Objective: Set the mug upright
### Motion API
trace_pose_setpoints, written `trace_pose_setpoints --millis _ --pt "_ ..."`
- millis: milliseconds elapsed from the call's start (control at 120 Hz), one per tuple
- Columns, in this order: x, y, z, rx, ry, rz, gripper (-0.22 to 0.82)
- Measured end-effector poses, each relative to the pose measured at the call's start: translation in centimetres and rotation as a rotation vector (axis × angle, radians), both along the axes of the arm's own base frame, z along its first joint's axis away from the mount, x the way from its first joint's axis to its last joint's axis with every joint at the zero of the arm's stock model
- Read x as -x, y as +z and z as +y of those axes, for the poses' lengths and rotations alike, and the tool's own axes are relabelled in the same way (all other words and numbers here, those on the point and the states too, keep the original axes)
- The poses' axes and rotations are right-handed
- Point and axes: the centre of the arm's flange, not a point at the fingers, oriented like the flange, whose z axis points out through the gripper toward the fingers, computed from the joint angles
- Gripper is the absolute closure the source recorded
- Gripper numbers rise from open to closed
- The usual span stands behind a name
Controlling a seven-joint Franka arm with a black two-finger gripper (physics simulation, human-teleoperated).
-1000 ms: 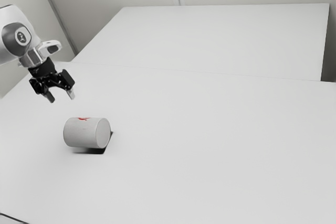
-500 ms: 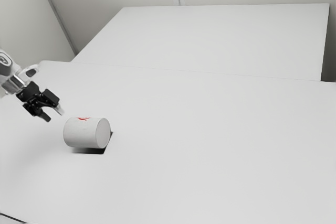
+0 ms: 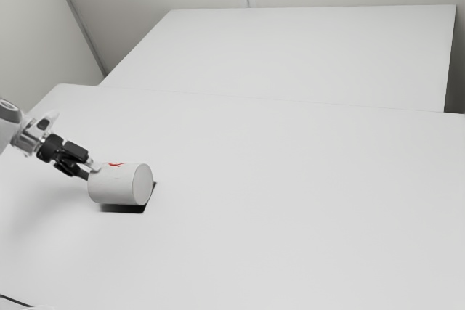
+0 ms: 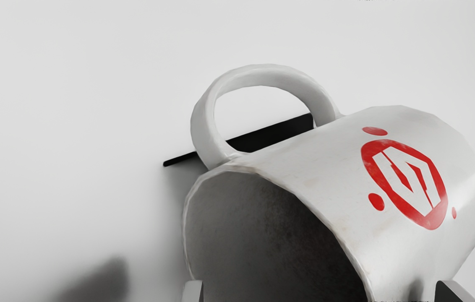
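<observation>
One white mug (image 3: 120,184) on its side on the table (image 3: 290,201), toward the exterior view's left. Mouth faces the claw (image 3: 91,171); closed base points to the exterior view's right. Inside of mug (image 4: 262,235): bare wall, grey near the rim, going very dark deeper in; deepest part too shaded to read. Handle (image 4: 262,75) sticks out from the side, full loop. Black flat thing (image 4: 275,132) by the mug, seen through the handle loop; can't tell what it is. Red logo (image 4: 434,220) on the outer wall, red dots around it.

Claw is open, fingers well apart at the mouth end, one near the rim, the other by the outer wall. Can't tell if either touches. Dark cord (image 3: 16,301) at the exterior view's lower left.
</observation>
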Motion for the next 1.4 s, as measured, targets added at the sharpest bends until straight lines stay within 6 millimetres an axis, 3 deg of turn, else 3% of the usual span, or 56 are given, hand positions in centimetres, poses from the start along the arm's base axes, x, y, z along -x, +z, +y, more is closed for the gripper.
trace_pose_setpoints --millis 250,450,725,900,1000,1100,1208,1400 --pt "-0.1 -0.4 -1.0 0.146 -0.042 -0.090 0.06" --pt "-0.2 -0.8 -1.6 0.204 -0.078 -0.131 0.31" --pt "-0.9 0.9 -2.8 0.234 -0.141 -0.198 0.60" --pt "-1.3 1.3 -3.1 0.225 -0.164 -0.221 0.70" --pt "-1.7 3.1 -3.8 0.195 -0.194 -0.246 0.74" --pt "-2.5 6.2 -5.8 0.125 -0.255 -0.276 0.76" --pt "-4.0 8.7 -9.8 0.011 -0.374 -0.290 0.77" --pt "-6.0 10.3 -17.1 -0.212 -0.555 -0.310 0.78"
